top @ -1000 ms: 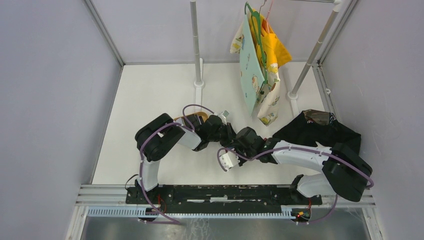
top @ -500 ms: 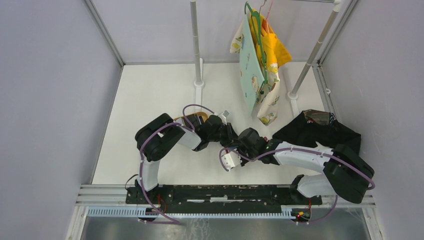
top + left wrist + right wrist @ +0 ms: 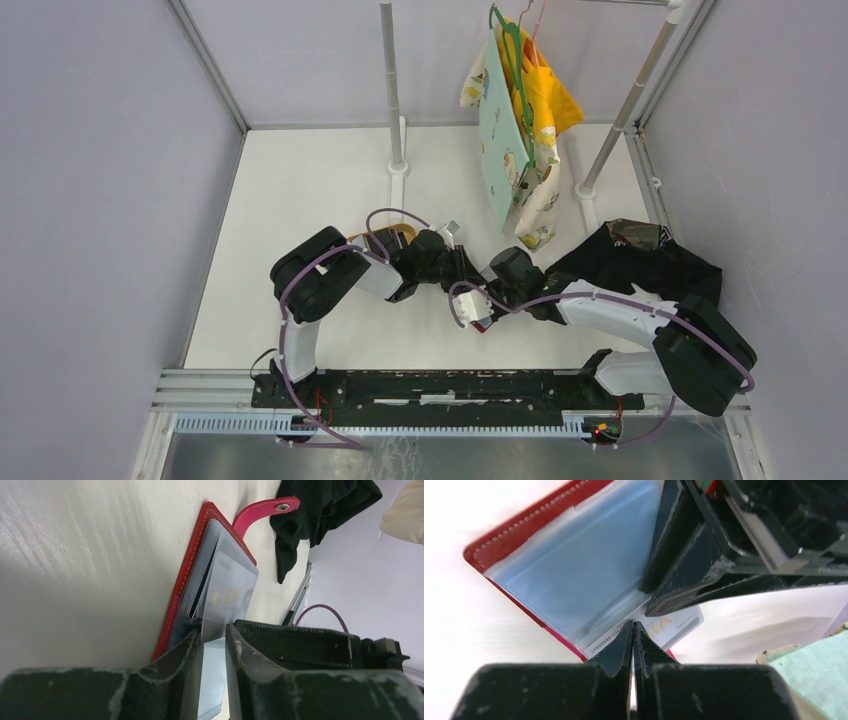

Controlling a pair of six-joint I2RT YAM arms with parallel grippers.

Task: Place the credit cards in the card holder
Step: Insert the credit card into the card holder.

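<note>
Card holder (image 3: 186,582) lies open flat on the worktop (image 3: 75,555), red cover down, clear blue-grey sleeves (image 3: 574,570) up. The snap tab (image 3: 265,511) sticks out past the far edge toward the black cloth (image 3: 320,510).

Left hand (image 3: 214,639) has its fingers parted around a silver credit card (image 3: 231,585) at its near end. The card's far end sits among the sleeves, tilted up off the cover, and part of it still shows outside the holder in both wrist views. Can't tell how deep it sits in the pocket.

Right hand (image 3: 633,627) has its fingers pressed together with barely a slit between them. The tips are at the holder's edge, right where the card pokes out. Can't tell if a sleeve edge is caught between them.

From above, both hands meet mid-worktop, tips almost touching, and the holder is mostly hidden under them. Clothes on a hanger (image 3: 520,120) at the back right, well apart.
</note>
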